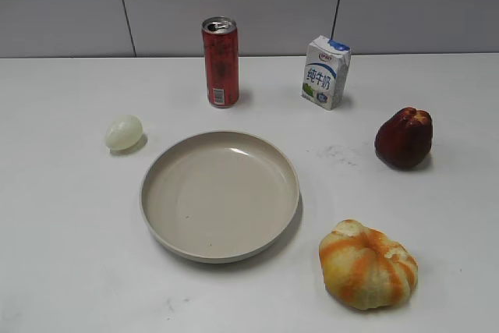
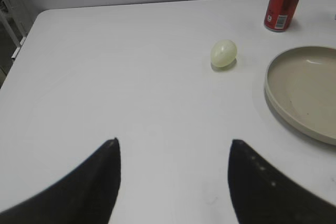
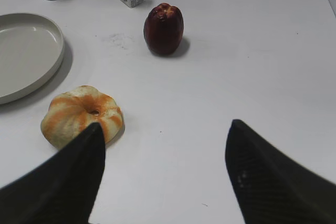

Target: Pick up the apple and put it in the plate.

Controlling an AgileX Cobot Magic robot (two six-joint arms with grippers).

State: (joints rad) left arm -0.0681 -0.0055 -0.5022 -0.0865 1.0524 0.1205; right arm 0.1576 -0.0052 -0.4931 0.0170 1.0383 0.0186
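Note:
The dark red apple [image 1: 404,137] stands on the white table at the right; it also shows in the right wrist view [image 3: 164,28], far ahead of my right gripper [image 3: 166,124], which is open and empty. The beige plate [image 1: 160,224] lies empty in the middle of the table and shows in the left wrist view [image 2: 273,95] and the right wrist view [image 3: 55,56]. My left gripper [image 2: 174,141] is open and empty over bare table, left of the plate. Neither gripper shows in the exterior view.
An orange-and-yellow pumpkin-like thing [image 1: 367,263] lies front right, close to my right gripper's left finger [image 3: 73,114]. A pale egg [image 1: 124,132] lies left of the plate. A red can [image 1: 221,61] and a milk carton [image 1: 325,72] stand at the back.

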